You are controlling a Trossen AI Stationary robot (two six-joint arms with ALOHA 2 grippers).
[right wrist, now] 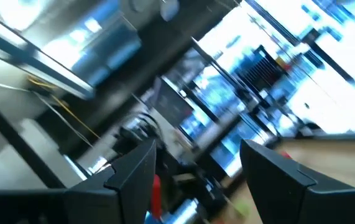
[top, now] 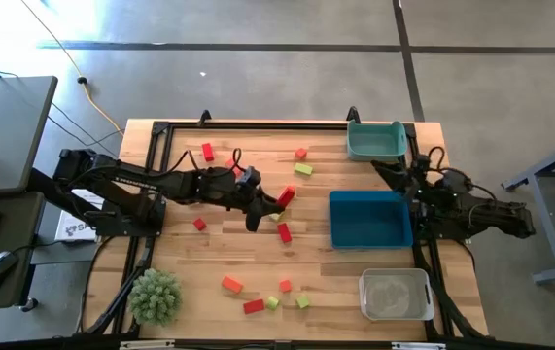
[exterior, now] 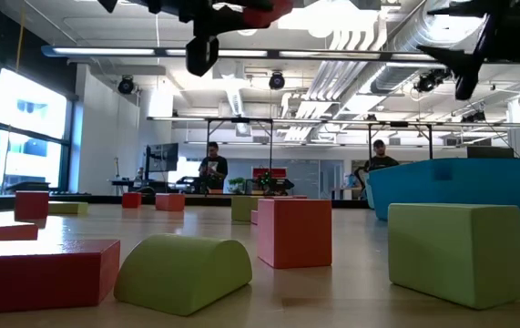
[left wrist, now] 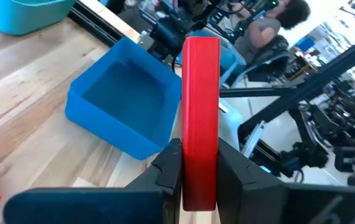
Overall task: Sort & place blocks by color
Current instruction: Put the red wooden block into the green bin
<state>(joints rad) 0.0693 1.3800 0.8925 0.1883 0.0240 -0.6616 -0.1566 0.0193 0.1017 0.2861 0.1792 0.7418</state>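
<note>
My left gripper is over the middle of the table, shut on a red bar block, left of the blue bin. Other red, orange and yellow-green blocks lie scattered on the table: a red one, a yellow-green one, a red one, and several near the near edge. My right gripper is open at the table's right edge, beside the blue bin, touching nothing. My left gripper pinches the red bar block near its lower end between its two fingers, with the fingers lying along it. The block is lifted clear of the table and sticks out forward past the fingertips toward the blue bin.
A teal bin sits at the far right, a clear bin at the near right. A spiky green plant ball sits at the near left. Black frame rails run along the table edges. People sit in the room beyond.
</note>
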